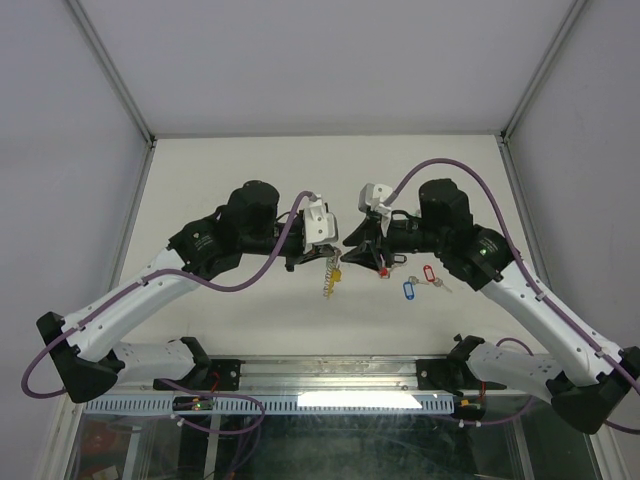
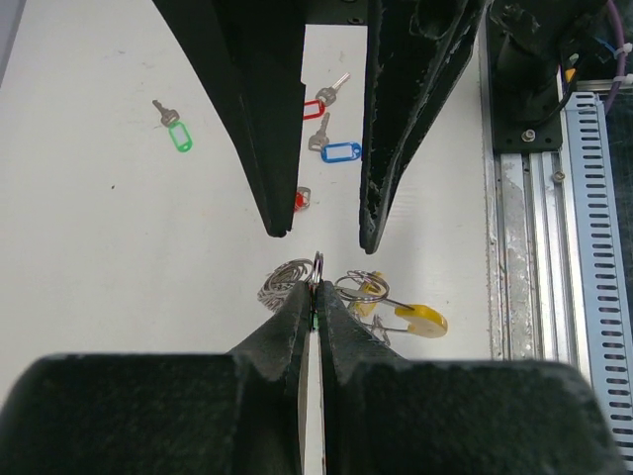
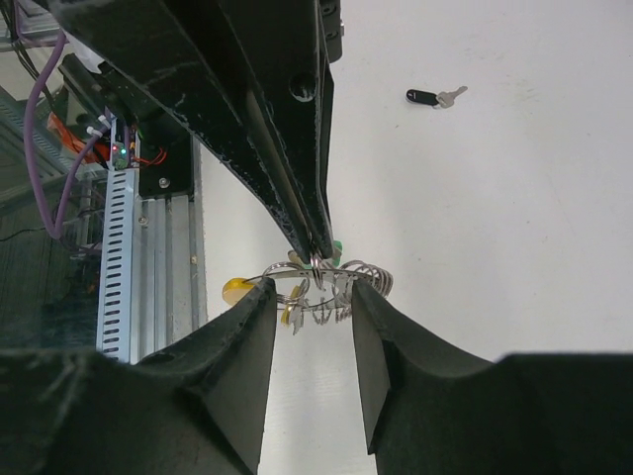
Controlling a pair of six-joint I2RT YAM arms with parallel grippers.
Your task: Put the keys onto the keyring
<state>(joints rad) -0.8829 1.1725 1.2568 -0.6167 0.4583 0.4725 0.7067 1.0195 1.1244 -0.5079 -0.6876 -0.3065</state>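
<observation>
My left gripper [image 2: 316, 295] is shut on the keyring [image 2: 282, 280], a coiled silvery ring that hangs from it above the table [image 1: 329, 280]. A green bit shows between the jaws. A yellow-tagged key [image 2: 420, 319] hangs on the ring. My right gripper [image 3: 312, 287] stands open, its fingers on either side of the keyring [image 3: 368, 274], just under the left fingertips [image 3: 318, 242]. Loose keys lie on the table: green tag [image 2: 179, 137], red tag [image 2: 313, 107], blue tag [image 2: 340, 152], black tag [image 3: 425, 96].
The two grippers [image 1: 322, 248] [image 1: 352, 252] meet tip to tip over the table's middle. The red-tagged key [image 1: 430, 272] and blue-tagged key [image 1: 408, 290] lie just right of them. A metal rail [image 1: 320, 400] with cable duct runs along the near edge.
</observation>
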